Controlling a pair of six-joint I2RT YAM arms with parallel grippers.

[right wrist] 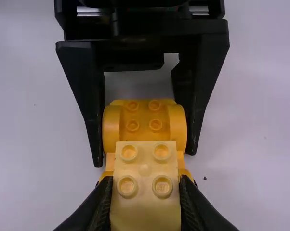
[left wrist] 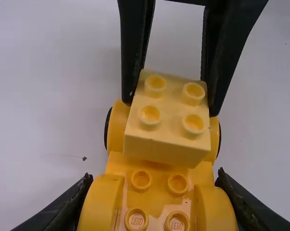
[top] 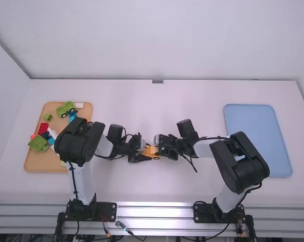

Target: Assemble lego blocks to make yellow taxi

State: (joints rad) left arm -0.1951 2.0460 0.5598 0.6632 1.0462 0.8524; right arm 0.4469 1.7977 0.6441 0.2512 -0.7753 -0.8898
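Where yellow block (left wrist: 166, 118) overlaps orange base (right wrist: 144, 120): seating unclear.
Left gripper (top: 145, 151): clamped on base.
Right gripper (top: 157, 146): pinching block.

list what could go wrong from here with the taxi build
The pale yellow block looks slightly skewed to the orange car base, so it may not seat squarely.

I can't tell whether it is clipped on; if not, it could tip when the right jaws let go.

The left jaws pinch the base by its rounded fenders, so a hard press might make it slip.
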